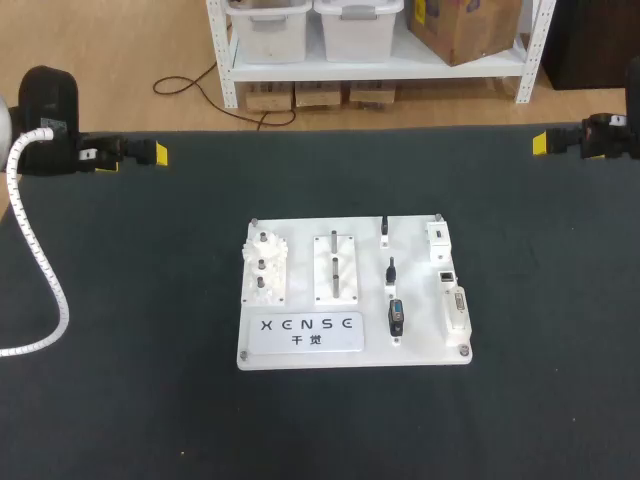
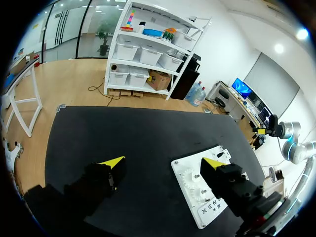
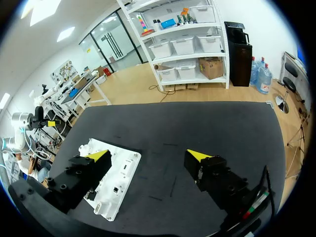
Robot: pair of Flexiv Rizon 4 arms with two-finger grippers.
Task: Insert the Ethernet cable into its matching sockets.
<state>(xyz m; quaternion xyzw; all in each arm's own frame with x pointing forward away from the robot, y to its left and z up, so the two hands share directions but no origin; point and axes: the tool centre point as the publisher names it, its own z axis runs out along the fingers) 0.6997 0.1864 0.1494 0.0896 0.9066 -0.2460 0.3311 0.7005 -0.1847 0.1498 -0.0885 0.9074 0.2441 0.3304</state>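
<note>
Black matte surface (image 1: pixel 120 300), with a white board (image 1: pixel 420 352) lying flat at its middle. The left arm (image 1: pixel 50 110) entered at the far left corner and the right arm (image 1: pixel 612 135) at the far right corner, both well apart from the board. The left hand (image 1: pixel 150 153) and right hand (image 1: pixel 545 143) pointed inward, towards each other, over the surface's far edge. In the wrist views the left hand (image 2: pixel 165 161) and right hand (image 3: pixel 149 155) each had their yellow-tipped fingers spread wide, with nothing between them.

The board carried a white gear block (image 1: pixel 264 272) at its left, a slotted white fixture (image 1: pixel 336 267) beside it, then a column of three small black pieces (image 1: pixel 397 318). Along its right edge stood a row of sockets (image 1: pixel 446 274). Which of the black pieces was the Ethernet cable could not be told. Both arms were cut off by the head view's edges, as was the left arm's white ribbed hose (image 1: pixel 40 260).
</note>
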